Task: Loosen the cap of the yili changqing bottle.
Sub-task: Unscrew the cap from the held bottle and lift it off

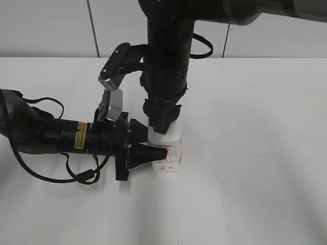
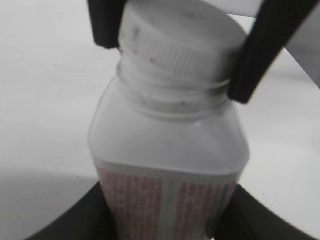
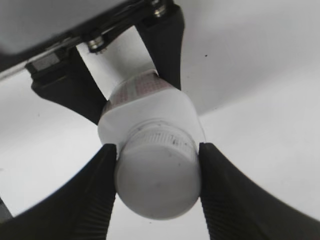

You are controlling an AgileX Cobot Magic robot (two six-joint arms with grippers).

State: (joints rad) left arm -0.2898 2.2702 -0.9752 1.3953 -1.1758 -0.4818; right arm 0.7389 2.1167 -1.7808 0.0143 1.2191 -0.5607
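White plastic bottle (image 1: 167, 152) stands upright on the white worktop (image 1: 255, 153), near the middle, between both arms. Ext. view hides the cap behind the right gripper (image 1: 162, 122), which comes down from above; only the lower body w/ pink label shows there. Left gripper (image 1: 153, 154) reaches in from the left, low, jaws clenched on the bottle body. Left wrist view gives more: cap (image 2: 180, 40) is white, round, ribbed rim, some dark specks, seated on the neck, w/ black fingers (image 2: 260, 50) of the right gripper pressing both sides. Right wrist view looks onto the flat cap top (image 3: 157, 182); right jaws grasp the cap rim, left fingers (image 3: 162, 37) hold the body beyond it. Label text is too blurred to read.
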